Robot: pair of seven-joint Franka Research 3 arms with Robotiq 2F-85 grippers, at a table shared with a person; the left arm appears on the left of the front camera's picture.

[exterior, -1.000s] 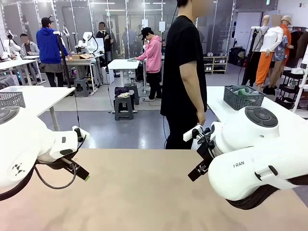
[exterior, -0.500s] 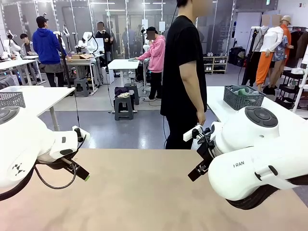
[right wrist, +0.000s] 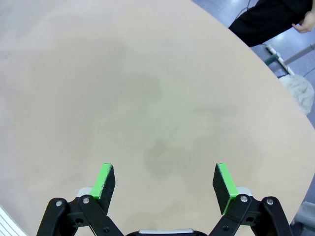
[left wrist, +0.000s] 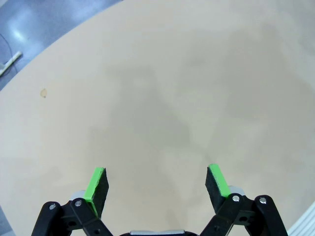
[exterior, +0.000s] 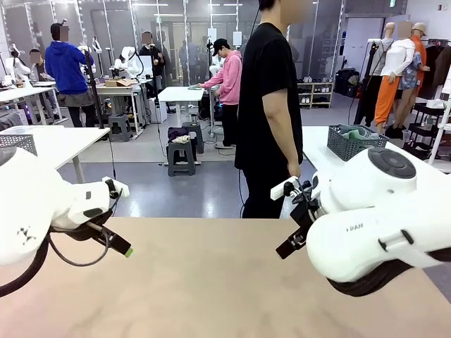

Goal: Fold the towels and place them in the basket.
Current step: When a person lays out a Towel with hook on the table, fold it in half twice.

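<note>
**Both grippers wide open, with the basket far off to the right**

Both grippers are held low over the tan table (exterior: 211, 282). The left gripper (left wrist: 157, 179) is seen with its green pads (left wrist: 96, 183) far apart, and nothing is held between them. The right gripper (right wrist: 165, 179) is spread just as wide, and nothing is held there either. Bare tabletop lies under each one.

In the front view, a dark grey mesh basket (exterior: 356, 143) is seen on a white table (exterior: 320, 155). It stands far back on the right, past the person (exterior: 268, 105) in black. Something that looks like a mint green towel (exterior: 356, 133) is tucked inside it. The basket is well apart from both grippers, and the right arm is the nearer one. Its long side seems to run across the picture. It cannot be told if this is the basket for the job.

The basket and the person standing side-on are shown by the front view. The open jaws are shown plainly by the wrist views. The person's hand (right wrist: 307, 22) is caught past the table edge in the right wrist view.
</note>
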